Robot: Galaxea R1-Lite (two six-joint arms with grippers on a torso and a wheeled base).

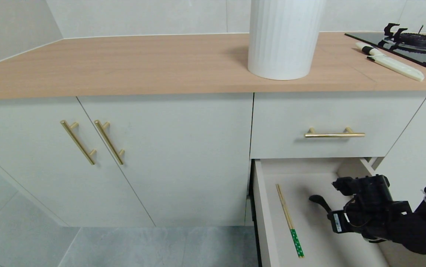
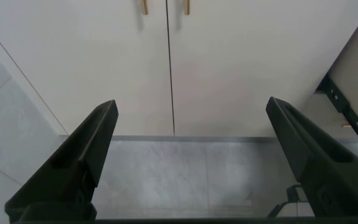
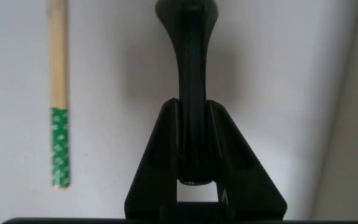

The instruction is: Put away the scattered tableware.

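Black utensil [image 3: 190, 56], poss. spoon, clamped in R tool [image 3: 193, 109] per wrist cam, chopsticks [image 1: 289, 221] beside, L tool [image 2: 191, 107] agape

counter [image 1: 124, 63]: light wood, against tiled wall | white ribbed cylinder [image 1: 283, 37]: upright on counter, near front edge | black gas hob [image 1: 413, 44]: counter's far right | cabinet doors [image 1: 161, 159]: shut, gold bar handles [image 1: 77, 142] side by side | floor [image 1: 142, 246]: grey tiles

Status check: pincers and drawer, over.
Right pincer shut on black utensil over open drawer. Left pincer open. Chopsticks lie in drawer, apart from utensil.
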